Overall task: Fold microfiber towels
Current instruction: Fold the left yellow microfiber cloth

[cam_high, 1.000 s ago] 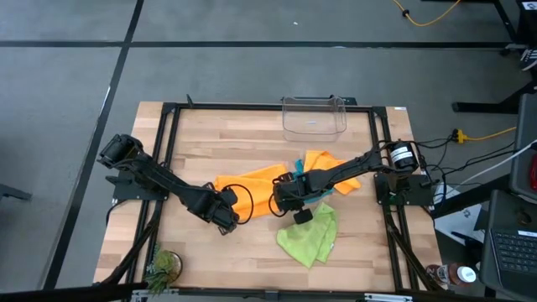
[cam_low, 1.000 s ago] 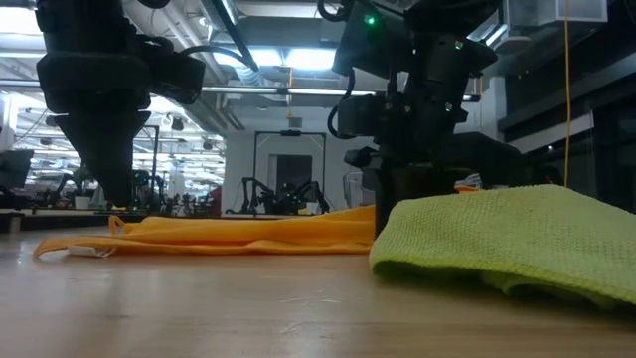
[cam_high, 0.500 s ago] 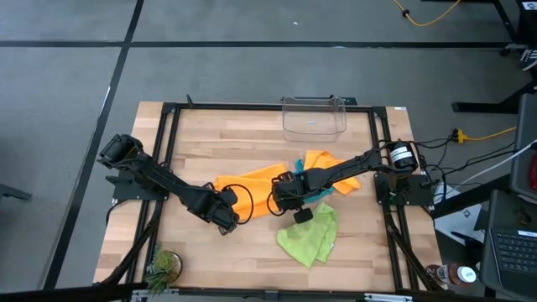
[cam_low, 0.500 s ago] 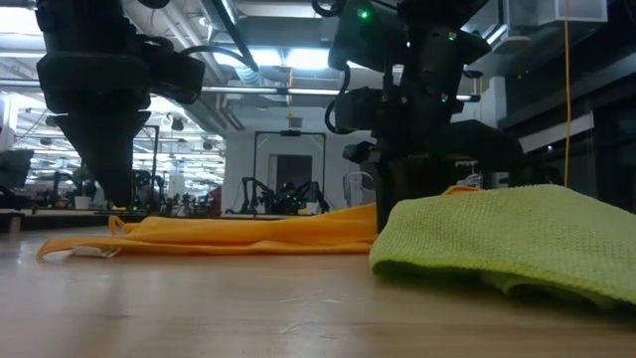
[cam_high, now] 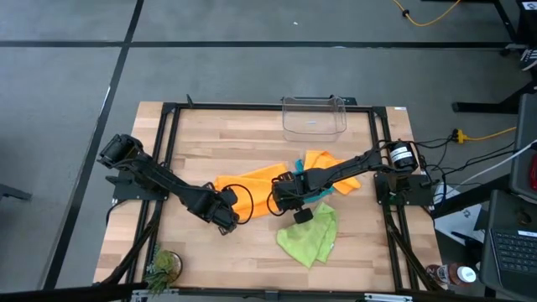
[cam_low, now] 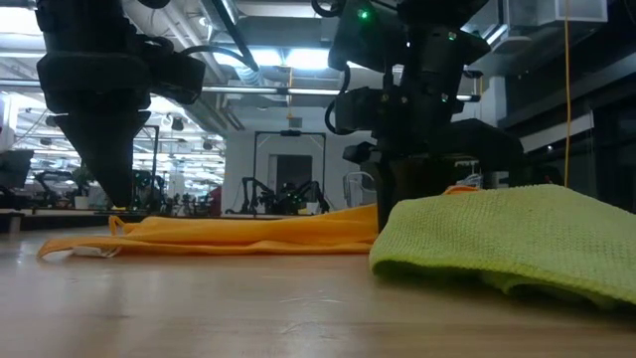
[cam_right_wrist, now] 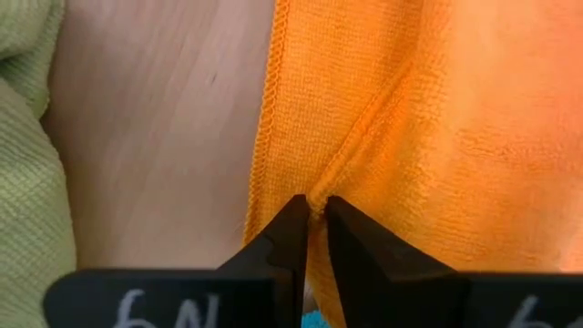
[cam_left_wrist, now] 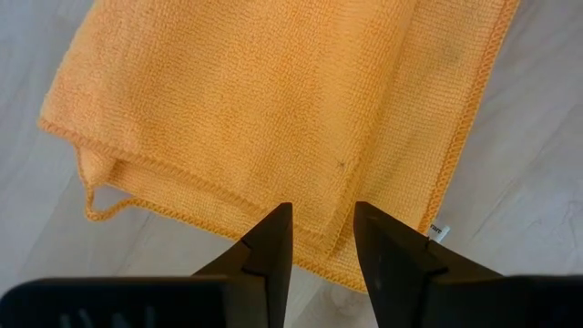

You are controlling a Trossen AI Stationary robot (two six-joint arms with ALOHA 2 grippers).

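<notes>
An orange towel (cam_high: 252,178) lies folded and flat mid-table, also seen as a low orange strip (cam_low: 248,234). A second orange towel (cam_high: 325,159) and a bit of teal-blue cloth (cam_high: 319,195) lie behind my right arm. A lime green towel (cam_high: 309,235) is rumpled near the front. My left gripper (cam_left_wrist: 323,228) stands open, pointing down over the folded towel's near-left corner (cam_left_wrist: 100,196); whether it touches I cannot tell. My right gripper (cam_right_wrist: 314,208) is shut on the orange towel's right end. My right gripper pinches a raised ridge of the orange cloth (cam_right_wrist: 319,196) between its two fingertips, just inside the hemmed edge (cam_right_wrist: 269,118). The fingers come from above, pointing steeply down. The towel stays on the table, with a crease (cam_right_wrist: 373,128) running away from the pinch.
A clear plastic bin (cam_high: 315,116) stands at the far edge. A small plant (cam_high: 164,267) sits at the near-left corner. Black frame rails (cam_high: 168,143) run along the table's sides. Bare wood (cam_high: 252,252) lies in front of the orange towel.
</notes>
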